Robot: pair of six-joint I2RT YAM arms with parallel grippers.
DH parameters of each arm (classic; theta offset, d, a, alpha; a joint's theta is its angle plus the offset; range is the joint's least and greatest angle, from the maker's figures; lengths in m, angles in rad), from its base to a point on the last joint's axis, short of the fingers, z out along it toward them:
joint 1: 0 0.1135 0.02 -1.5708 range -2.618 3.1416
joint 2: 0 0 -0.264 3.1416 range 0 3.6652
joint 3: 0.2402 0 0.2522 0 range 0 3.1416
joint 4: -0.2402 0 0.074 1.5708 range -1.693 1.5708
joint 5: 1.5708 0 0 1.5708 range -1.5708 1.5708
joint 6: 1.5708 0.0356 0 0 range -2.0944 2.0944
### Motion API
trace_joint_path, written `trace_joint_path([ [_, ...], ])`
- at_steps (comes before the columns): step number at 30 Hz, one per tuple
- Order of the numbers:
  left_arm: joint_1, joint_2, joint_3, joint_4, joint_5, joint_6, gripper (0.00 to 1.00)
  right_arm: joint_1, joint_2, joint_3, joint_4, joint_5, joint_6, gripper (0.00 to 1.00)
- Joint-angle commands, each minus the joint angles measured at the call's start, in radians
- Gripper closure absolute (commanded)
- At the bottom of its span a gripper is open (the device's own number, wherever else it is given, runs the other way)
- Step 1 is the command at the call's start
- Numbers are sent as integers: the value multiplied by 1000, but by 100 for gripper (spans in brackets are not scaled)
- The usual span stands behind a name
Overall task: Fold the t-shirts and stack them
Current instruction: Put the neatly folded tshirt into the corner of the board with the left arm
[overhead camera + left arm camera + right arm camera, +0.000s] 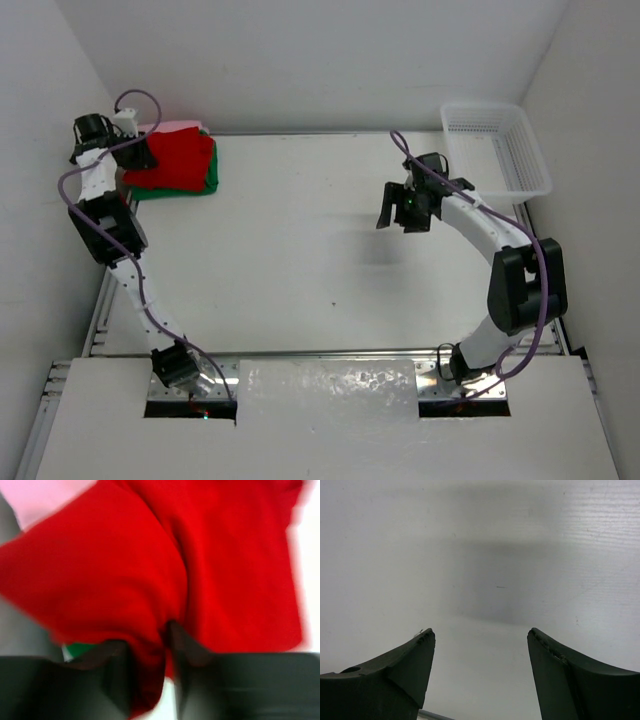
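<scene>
Left gripper (pixel 148 642) jaws pinch the red t-shirt (pixel 100 570), likely limp, best taken by an edge fold; right gripper (pixel 480 650) gapes empty.

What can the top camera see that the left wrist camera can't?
Only the top view: the white basket at the far right and the right gripper open over the bare table. Only the left wrist view: a fold of the red t-shirt pinched in the left gripper. Both: the red t-shirt on top, with pink t-shirt and green t-shirt edges showing.
</scene>
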Motion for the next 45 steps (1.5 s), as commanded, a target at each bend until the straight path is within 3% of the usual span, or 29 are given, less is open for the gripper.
trace_joint_path([
  [1,20,84,97,91,-2,-11,69,10,14,54,-12,-4,-14,29],
  [2,21,98,111,99,-61,-22,51,13,11,57,-12,-7,-16,29],
  [4,23,101,122,127,-123,-46,38,16,10,57,-12,-8,-14,29],
  [5,23,89,111,142,-174,-74,19,19,7,55,-12,-10,-14,29],
  [8,21,6,26,228,-293,-139,0,24,5,55,-12,-14,-16,29],
  [14,44,-106,-37,211,-504,-150,0,32,-4,57,-18,-11,-22,29],
  [24,59,-141,-157,226,-627,-95,1,39,-4,68,-21,-16,-25,29],
  [27,58,-176,-169,268,-558,-115,9,42,-1,68,-18,-13,-22,29],
  [30,43,-264,-250,366,-461,-143,36,47,7,69,-19,-19,-14,30],
  [31,35,-290,-283,395,-478,-153,56,53,10,77,-24,-17,-13,30],
  [33,17,-367,-376,481,-488,-158,72,59,16,81,-31,-10,-13,30],
  [36,-12,-394,-419,507,-501,-155,84,67,31,91,-45,-5,-13,31],
  [37,-25,-375,-410,495,-483,-155,92,69,43,98,-57,-5,-14,31],
  [40,-34,-275,-357,452,-468,-166,99,72,62,117,-67,-4,-11,32],
  [45,-28,-99,-165,326,-553,-171,100,78,88,173,-91,4,-16,32],
])
